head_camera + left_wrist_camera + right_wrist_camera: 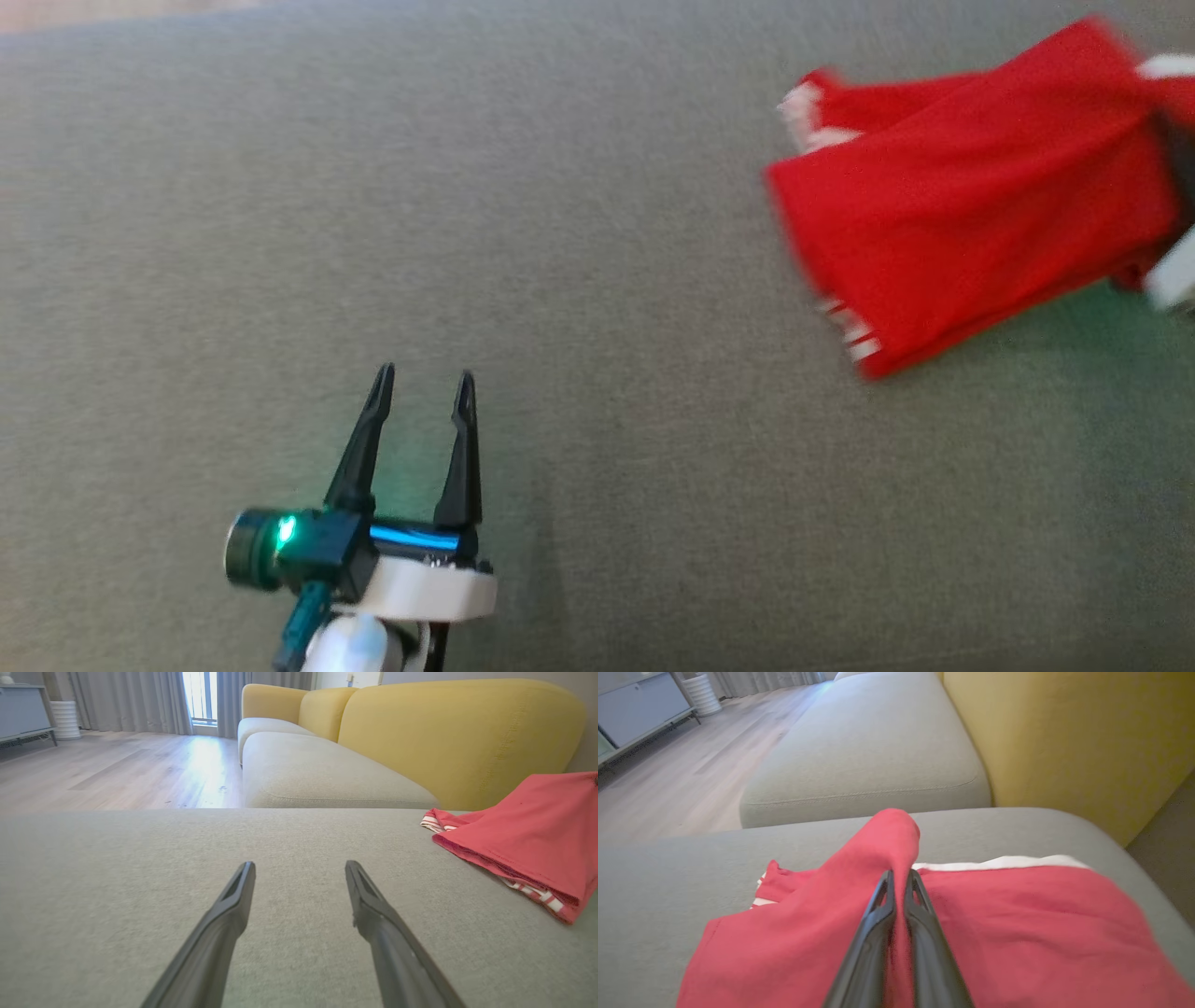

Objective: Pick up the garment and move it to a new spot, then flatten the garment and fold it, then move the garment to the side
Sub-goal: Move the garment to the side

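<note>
One red garment (971, 187) is lying on the grey seat cushion (467, 233), at the upper right of the head view. Its long axis is running across that view, and its white-striped hem is pointing toward the robot's left. The right hand (901, 875) is pinching a raised fold of it between closed fingers. The left hand (425, 378) is hovering well apart, fingers spread, gripping nothing. One yellow backrest (458, 732) is rising just behind the garment.

The grey cushion (467, 233) lies open across my left and middle, room enough to sweep through. The red garment (971, 196) heaps at my right; the yellow sofa back (458, 737) walls off beyond it.
</note>
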Tool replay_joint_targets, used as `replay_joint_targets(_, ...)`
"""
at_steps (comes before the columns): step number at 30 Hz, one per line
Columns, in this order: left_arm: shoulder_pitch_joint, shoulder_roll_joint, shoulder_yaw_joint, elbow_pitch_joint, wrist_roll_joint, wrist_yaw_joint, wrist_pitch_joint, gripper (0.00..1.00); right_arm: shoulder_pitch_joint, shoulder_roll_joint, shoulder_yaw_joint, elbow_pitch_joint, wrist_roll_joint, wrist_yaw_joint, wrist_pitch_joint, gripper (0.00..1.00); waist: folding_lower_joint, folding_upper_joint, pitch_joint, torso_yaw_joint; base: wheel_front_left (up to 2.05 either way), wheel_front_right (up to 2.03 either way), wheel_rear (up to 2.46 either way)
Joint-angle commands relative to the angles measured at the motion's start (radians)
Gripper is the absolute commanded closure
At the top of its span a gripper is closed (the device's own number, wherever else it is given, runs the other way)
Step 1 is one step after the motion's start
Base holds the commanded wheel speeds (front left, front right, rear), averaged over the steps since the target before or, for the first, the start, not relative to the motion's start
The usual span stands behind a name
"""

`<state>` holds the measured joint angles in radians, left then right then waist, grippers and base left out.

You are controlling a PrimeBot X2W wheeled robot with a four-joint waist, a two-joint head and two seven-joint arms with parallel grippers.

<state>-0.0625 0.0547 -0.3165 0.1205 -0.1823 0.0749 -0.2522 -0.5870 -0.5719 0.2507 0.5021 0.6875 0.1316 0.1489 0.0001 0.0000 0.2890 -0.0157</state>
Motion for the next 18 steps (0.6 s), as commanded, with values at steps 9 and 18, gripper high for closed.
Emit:
replay_joint_targets(9,-0.105,-0.004,0.041,-0.034,0.014,-0.029,-0.010,0.00,-0.052,-0.156,-0.174,-0.077,-0.086,-0.001,0.037,0.00,-0.0001,0.0000,0.104,-0.046,0.00,0.00,0.00)
replay_joint_targets(18,-0.103,-0.004,0.064,-0.066,-0.041,-0.017,-0.010,0.00,0.043,0.020,-0.235,-0.166,-0.195,-0.001,0.022,0.00,-0.0001,0.0000,0.011,-0.024,0.00,0.00,0.00)
